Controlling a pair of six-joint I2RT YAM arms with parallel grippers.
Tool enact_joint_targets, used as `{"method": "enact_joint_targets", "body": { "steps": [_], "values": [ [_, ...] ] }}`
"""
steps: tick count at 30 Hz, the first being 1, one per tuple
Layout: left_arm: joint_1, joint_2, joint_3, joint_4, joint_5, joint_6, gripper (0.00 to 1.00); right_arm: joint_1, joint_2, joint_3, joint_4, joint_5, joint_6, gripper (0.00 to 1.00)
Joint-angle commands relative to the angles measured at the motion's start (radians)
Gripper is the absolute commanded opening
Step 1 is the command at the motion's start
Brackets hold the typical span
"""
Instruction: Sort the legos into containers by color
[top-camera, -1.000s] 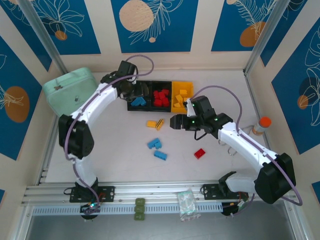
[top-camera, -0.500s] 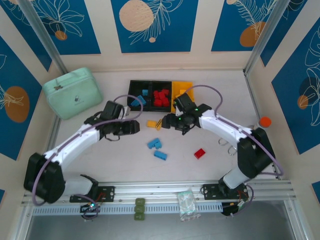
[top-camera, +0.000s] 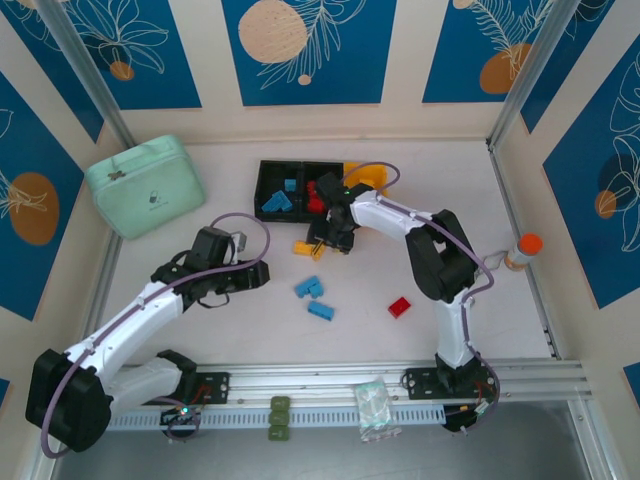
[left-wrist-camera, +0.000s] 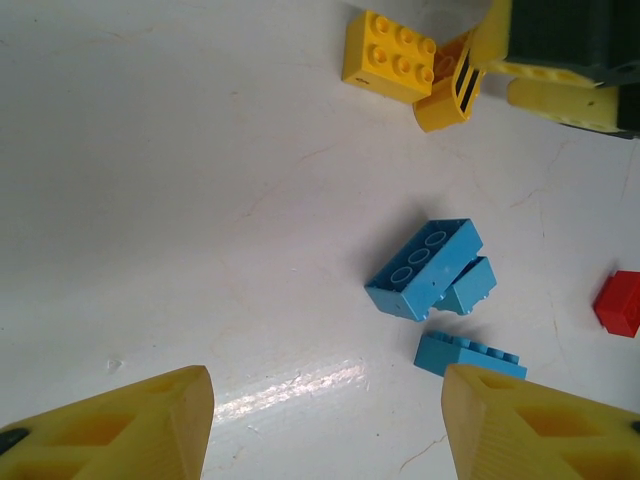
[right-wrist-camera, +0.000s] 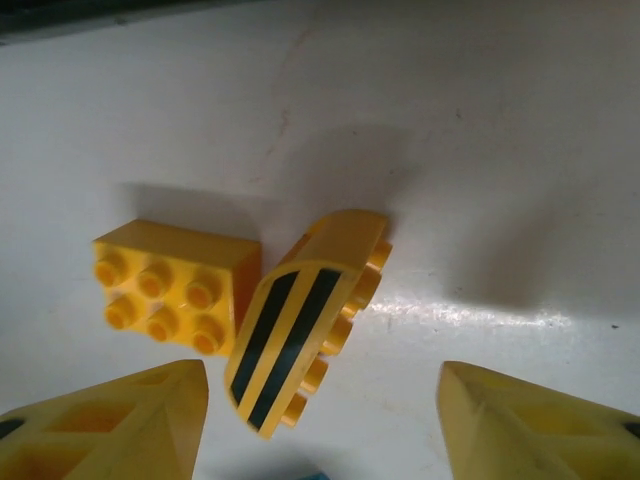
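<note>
The right gripper (right-wrist-camera: 322, 395), jaws apart, straddles the striped yellow-and-black lego (right-wrist-camera: 295, 325) lying against a plain yellow lego (right-wrist-camera: 175, 285) on the counter (right-wrist-camera: 500, 150), while the left gripper (left-wrist-camera: 327, 390) (likewise open, holding nothing) hovers near the blue legos (left-wrist-camera: 425, 268).

mint-green case (top-camera: 147, 187): far left, flat | orange-capped bottle (top-camera: 522, 251): right edge, upright | clear packet (top-camera: 374, 408): near rail

We count three blue legos (left-wrist-camera: 425, 265) on the bench (left-wrist-camera: 200, 200), two touching. Above: yellow brick (left-wrist-camera: 390, 57) abutting striped brick (left-wrist-camera: 452, 90); red brick (left-wrist-camera: 620, 302) rightmost.
</note>
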Motion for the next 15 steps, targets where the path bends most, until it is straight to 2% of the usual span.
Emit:
{"method": "enact_joint_targets", "body": {
  "steps": [1,3,8,15],
  "values": [
    [-0.008,0.005,-0.009,0.012,-0.014,-0.017,0.62,0.002,0.026,0.032,-0.067,-0.007,0.02,0.58],
    [-0.008,0.011,-0.014,0.023,-0.006,-0.021,0.62,-0.003,0.025,0.012,-0.053,-0.009,0.023,0.54],
    [-0.008,0.023,-0.027,0.044,0.001,-0.033,0.61,-0.018,0.024,-0.016,-0.046,-0.005,0.015,0.49],
    [-0.008,0.034,-0.03,0.062,0.016,-0.052,0.61,-0.014,0.018,0.006,-0.05,0.008,0.0,0.53]
  ]
}}
